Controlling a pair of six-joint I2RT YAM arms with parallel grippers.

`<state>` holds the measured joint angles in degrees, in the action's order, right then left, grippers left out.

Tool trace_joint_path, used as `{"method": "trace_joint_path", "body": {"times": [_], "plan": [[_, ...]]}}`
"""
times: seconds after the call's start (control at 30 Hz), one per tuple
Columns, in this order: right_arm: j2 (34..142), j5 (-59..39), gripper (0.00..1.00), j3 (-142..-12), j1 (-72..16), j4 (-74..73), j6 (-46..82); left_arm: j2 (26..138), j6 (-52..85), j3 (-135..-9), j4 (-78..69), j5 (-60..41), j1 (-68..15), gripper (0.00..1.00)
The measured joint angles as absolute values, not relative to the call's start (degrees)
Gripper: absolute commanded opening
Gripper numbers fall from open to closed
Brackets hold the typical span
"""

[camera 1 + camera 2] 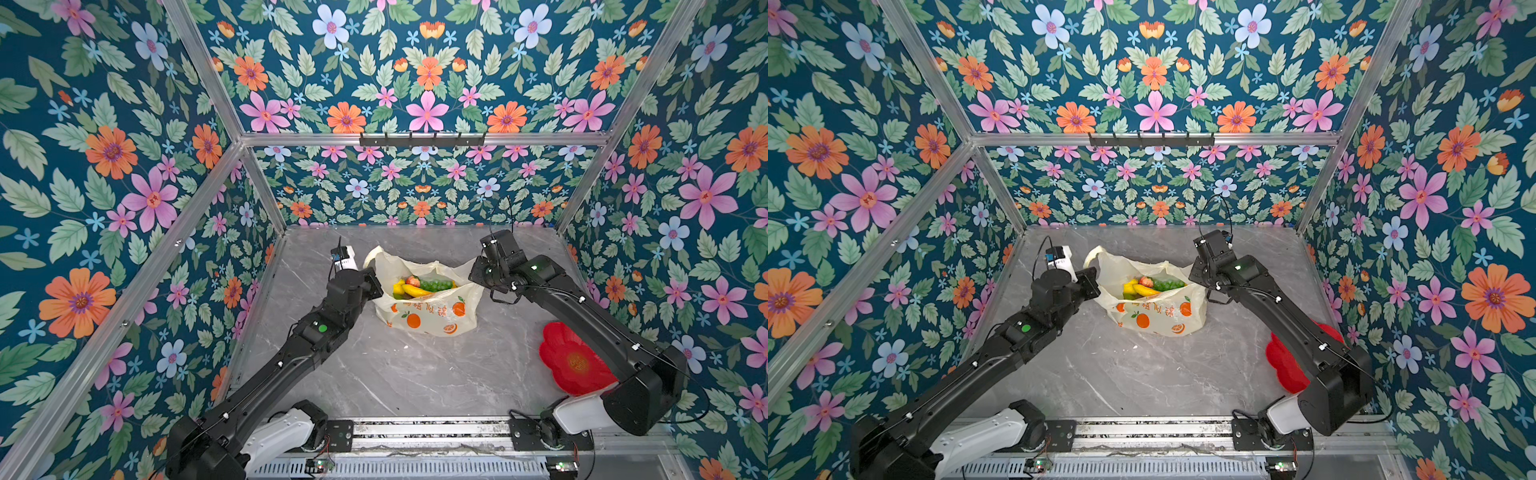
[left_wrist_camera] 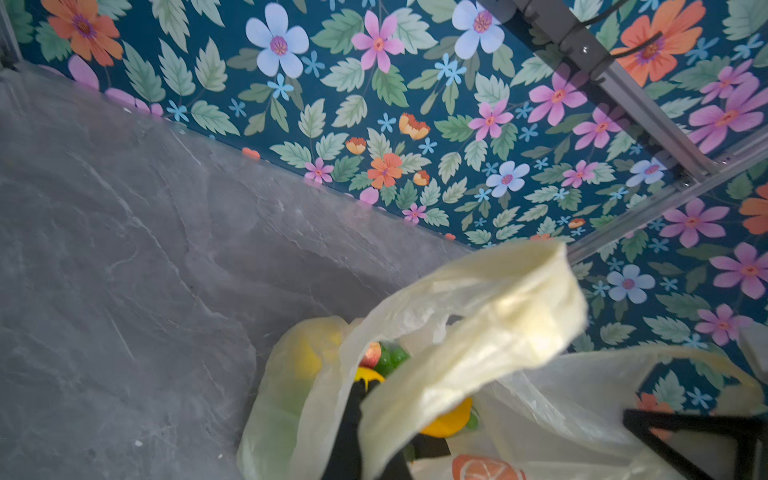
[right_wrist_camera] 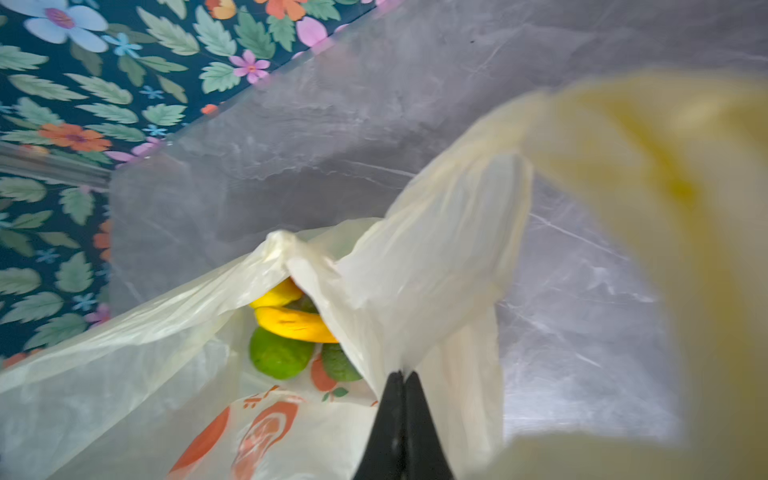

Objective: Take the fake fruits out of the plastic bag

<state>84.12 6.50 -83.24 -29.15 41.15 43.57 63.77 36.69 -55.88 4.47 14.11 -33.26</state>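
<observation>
The thin pale-yellow plastic bag with printed oranges sits mid-frame on the grey marbled tabletop in both top views, mouth gaping; glossy fake fruits lie inside; the left tool is clamped on its left rim; the right tool, jaws together, pinches its right rim.

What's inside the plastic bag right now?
Showing in the plastic bag: a yellow banana, green grapes, a round red fruit and a lime-green fruit. Whatever lies beneath them is covered.

On plastic bag front: row of orange printed characters, too small to read.
</observation>
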Motion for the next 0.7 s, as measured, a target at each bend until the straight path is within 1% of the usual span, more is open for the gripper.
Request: {"method": "trace_joint_path", "body": {"times": [0.2,0.27,0.33,0.4,0.47,0.7], "plan": [[92.29,0.14,0.00,-99.94,-24.56,38.59,40.29,76.01,33.58,-78.43,7.73,11.18,-24.36,0.00],[93.91,-2.02,0.00,-104.44,-24.56,38.39,38.79,77.43,32.80,-82.43,7.77,10.00,-22.63,0.00],[93.30,-4.47,0.00,-105.10,-24.69,37.28,37.74,76.60,32.53,-82.87,7.38,9.39,-22.06,0.00],[90.74,-6.09,0.00,-100.90,-24.73,35.05,37.21,73.52,32.38,-79.11,6.02,8.16,-21.98,0.00],[87.50,-7.11,0.00,-93.45,-24.93,32.27,37.15,69.47,32.40,-72.49,4.29,7.16,-22.02,0.00],[77.89,-10.28,0.00,-65.12,-28.36,20.53,38.65,53.30,36.73,-41.69,0.93,6.44,-21.82,0.00]]}}
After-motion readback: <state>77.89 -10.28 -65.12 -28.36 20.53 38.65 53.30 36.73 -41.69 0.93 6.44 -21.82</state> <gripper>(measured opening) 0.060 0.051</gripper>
